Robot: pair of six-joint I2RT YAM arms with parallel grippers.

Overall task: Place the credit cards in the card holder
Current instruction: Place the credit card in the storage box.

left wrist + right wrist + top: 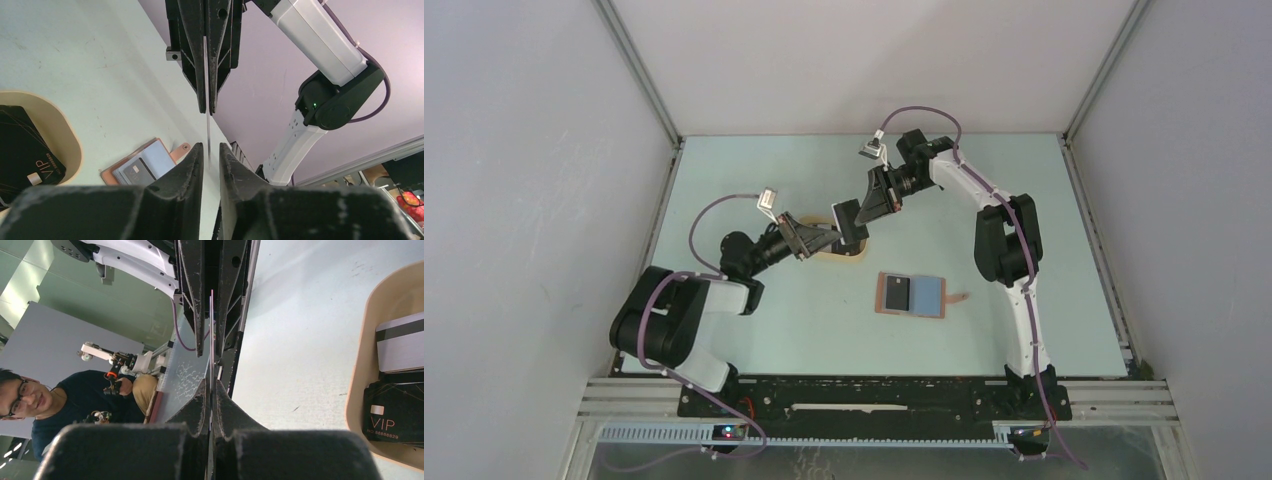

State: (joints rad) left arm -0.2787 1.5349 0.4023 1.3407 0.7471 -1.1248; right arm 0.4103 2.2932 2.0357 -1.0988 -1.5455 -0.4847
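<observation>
Credit card [208, 132]: aloft above tray [74, 145], left of centre, edge-on, long axis running across the line between the grippers. Right gripper [208, 111] clamps far-right edge. Left gripper [211, 147] narrow, jaws straddling near-left edge, slim gaps showing.

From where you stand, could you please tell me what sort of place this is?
Probably a robotics lab test cell: a table walled by grey panels on aluminium posts, a left arm and right arm bolted to its near rail, and a person in glasses watching nearby.
</observation>
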